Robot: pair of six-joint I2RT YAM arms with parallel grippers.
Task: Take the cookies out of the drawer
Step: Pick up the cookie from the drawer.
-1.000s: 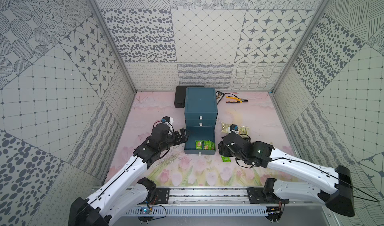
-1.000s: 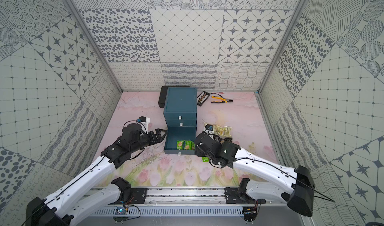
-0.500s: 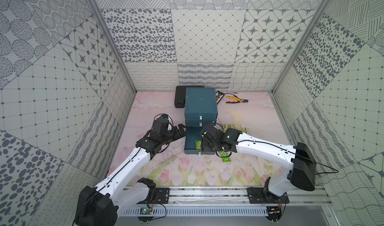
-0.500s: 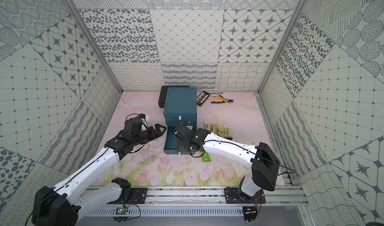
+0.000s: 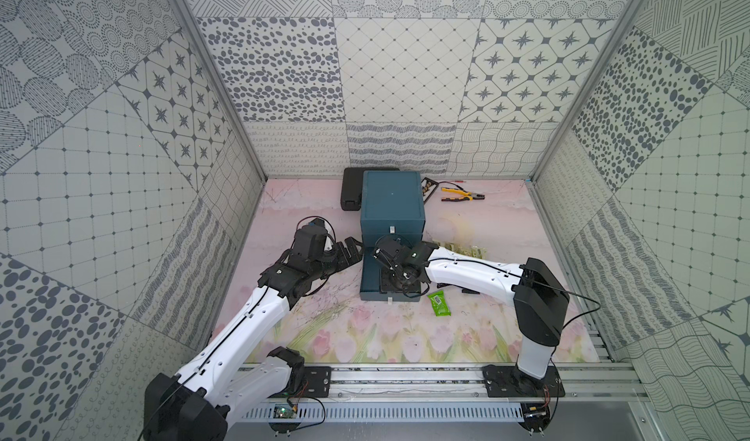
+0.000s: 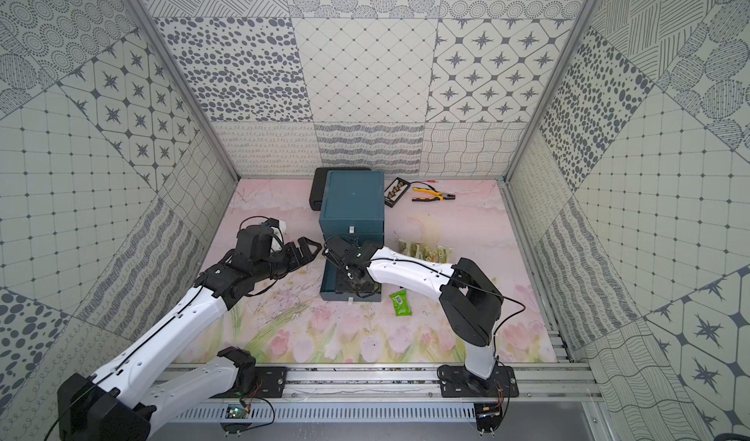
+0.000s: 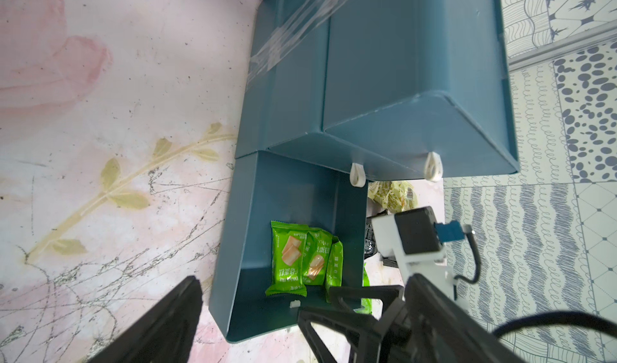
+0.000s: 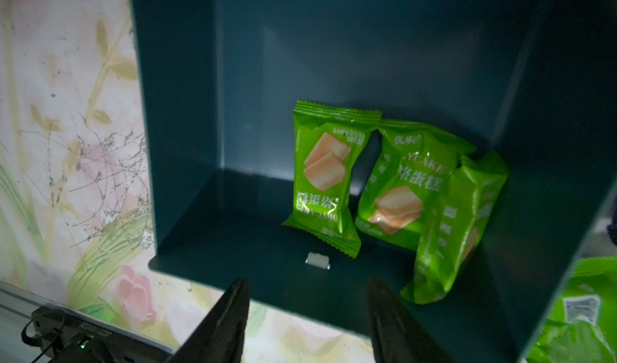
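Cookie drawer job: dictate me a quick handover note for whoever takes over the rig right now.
Right gripper: open, empty, poised at the open bottom drawer.
Left gripper: open, empty, beside that drawer.
Inside: three green packets, bunched toward one side.
Out on the mat: one green packet by the drawer, a row of gold packets beside the cabinet.
Left: the three green ones.

The right gripper [image 8: 307, 282] has swung off the tabletop [image 5: 324, 329] right of the drawer [image 5: 367, 282], away from the loose green cookie [image 5: 439, 303], and now hangs over the cookies [image 8: 325, 177] inside; its elbow [image 5: 535, 293] has risen
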